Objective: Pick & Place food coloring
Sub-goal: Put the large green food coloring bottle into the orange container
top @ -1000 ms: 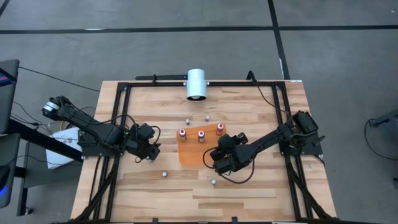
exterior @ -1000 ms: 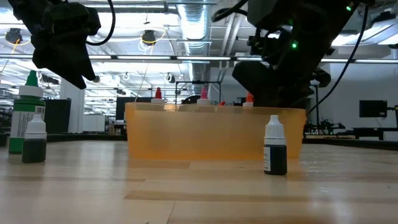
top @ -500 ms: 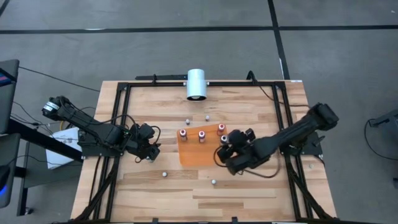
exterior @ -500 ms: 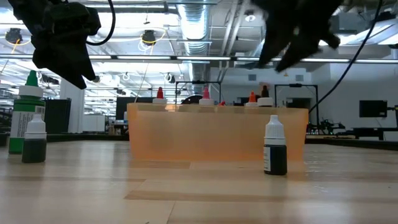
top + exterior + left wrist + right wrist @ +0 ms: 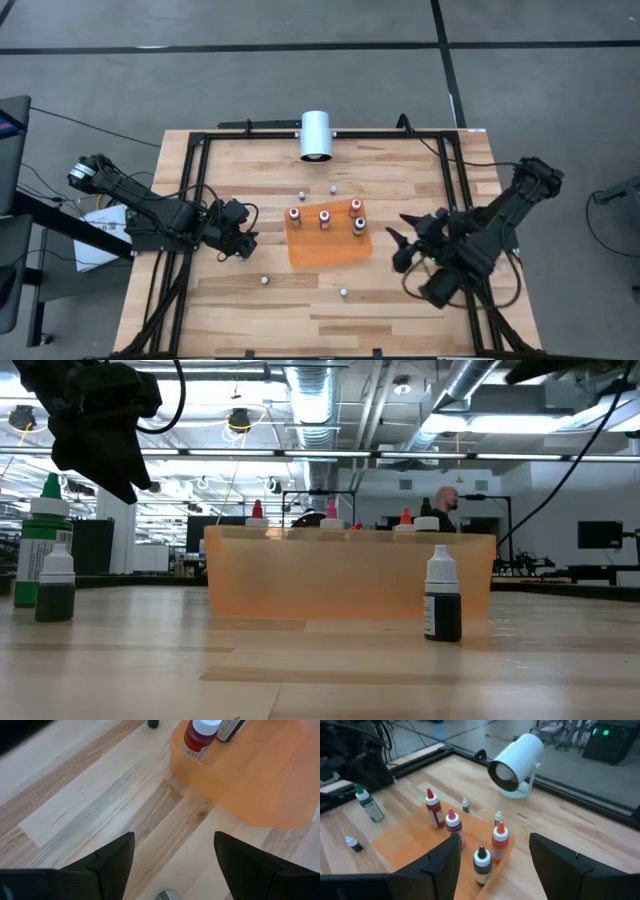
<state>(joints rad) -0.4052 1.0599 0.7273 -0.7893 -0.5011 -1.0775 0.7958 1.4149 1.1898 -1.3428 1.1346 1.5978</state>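
Two small bottles stand nearest the table's front edge: one (image 5: 343, 292) just in front of the orange tray (image 5: 325, 250), the other (image 5: 263, 281) off toward the left arm's side. In the low view they show as a white-capped dark bottle (image 5: 442, 596) in front of the tray wall and another (image 5: 55, 587) at the far left, beside a taller green-topped bottle (image 5: 42, 540).

Four food coloring bottles stand upright in the tray: a dark-topped one (image 5: 359, 226), and behind it three with red or orange tops (image 5: 294, 215) (image 5: 324, 218) (image 5: 355, 206). The right wrist view confirms all four inside the tray (image 5: 481, 865).

The right gripper (image 5: 404, 240) is raised beside the tray's right edge, fingers spread wide, holding nothing. The left gripper (image 5: 243, 240) hangs near the tray's left edge, likewise spread and empty.

Two further bottles (image 5: 300, 194) (image 5: 333, 187) stand on bare wood beyond the tray. Farthest back, a white cylinder (image 5: 316, 135) sits at the rear rail.
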